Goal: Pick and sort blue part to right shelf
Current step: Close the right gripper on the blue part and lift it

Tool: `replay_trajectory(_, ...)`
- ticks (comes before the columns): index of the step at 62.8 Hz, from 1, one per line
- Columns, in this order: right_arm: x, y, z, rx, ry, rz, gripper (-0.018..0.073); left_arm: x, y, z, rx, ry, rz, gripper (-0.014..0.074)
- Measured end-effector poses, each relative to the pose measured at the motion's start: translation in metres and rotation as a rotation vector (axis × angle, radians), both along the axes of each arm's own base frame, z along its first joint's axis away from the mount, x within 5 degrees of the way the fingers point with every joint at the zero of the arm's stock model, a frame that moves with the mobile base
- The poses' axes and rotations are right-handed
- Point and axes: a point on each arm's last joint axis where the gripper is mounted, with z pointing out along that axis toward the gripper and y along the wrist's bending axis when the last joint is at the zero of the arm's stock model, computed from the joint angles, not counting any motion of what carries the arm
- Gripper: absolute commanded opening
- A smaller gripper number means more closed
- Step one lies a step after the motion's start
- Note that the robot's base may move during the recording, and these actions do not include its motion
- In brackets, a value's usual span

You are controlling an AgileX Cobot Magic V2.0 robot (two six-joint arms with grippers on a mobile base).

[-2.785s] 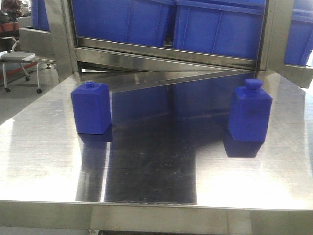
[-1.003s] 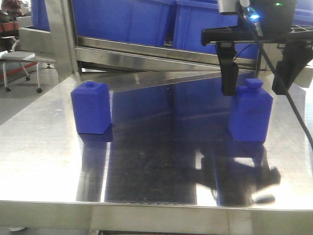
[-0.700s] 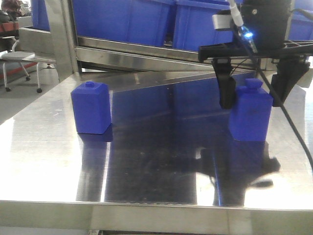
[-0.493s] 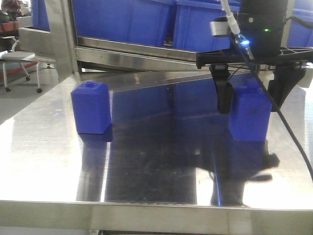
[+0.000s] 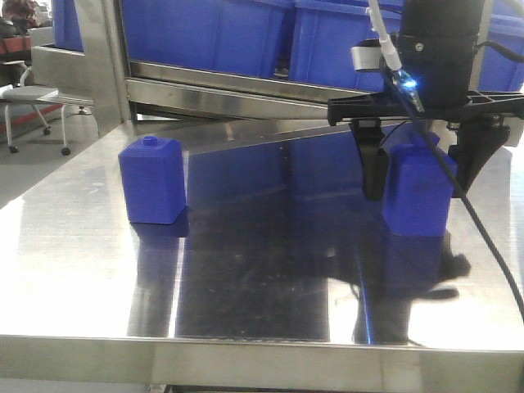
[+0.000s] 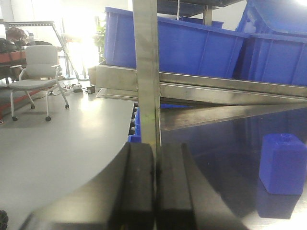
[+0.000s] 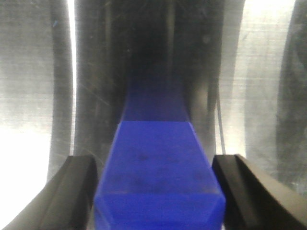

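Exterior front-facing view: the blue part stands upright on the steel table, long axis vertical and shoulders up, its top tucked under the right gripper's crossbar. It sits toward the right side and rear of the table, well back from the front edge.

The right gripper hangs over it with jaws spread, one black finger on each side of the body. On the right wrist camera the fingers flank the block very closely, and with the blur there I cannot tell whether either pad touches it.

There are two blue pieces on the table, one of each kind. The second, a squat block, stands upright well apart on the left. Bare steel runs between them and forward to the front lip.

Behind, a metal rack holds blue bins just beyond the table's rear edge.

The left gripper is off the table's left side with its pads pressed together, holding nothing. An office chair stands on the floor beyond it.
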Motion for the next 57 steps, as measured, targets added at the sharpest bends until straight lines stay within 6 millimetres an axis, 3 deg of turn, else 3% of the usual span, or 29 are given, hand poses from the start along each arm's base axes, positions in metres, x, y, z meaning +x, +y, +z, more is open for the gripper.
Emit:
replay_trajectory(12, 0.0, 0.0, 0.0, 0.002, 0.0, 0.0, 0.056, 0.0, 0.0, 0.0, 0.0, 0.0, 0.0, 0.0123)
replay_trajectory(24, 0.0, 0.0, 0.0, 0.002, 0.0, 0.0, 0.0436, 0.0, 0.0, 0.0, 0.0, 0.0, 0.0, 0.0123)
replay_trajectory(36, 0.0, 0.0, 0.0, 0.002, 0.0, 0.0, 0.0412, 0.0, 0.0, 0.0, 0.0, 0.0, 0.0, 0.0123)
replay_trajectory(45, -0.003, -0.002, 0.01, 0.007, -0.026, 0.003, 0.0412, 0.0, 0.0, 0.0, 0.0, 0.0, 0.0, 0.0123)
replay_trajectory(57, -0.011, -0.011, 0.039, 0.014, -0.135, 0.101, 0.0412, 0.0, 0.0, 0.0, 0.0, 0.0, 0.0, 0.0123)
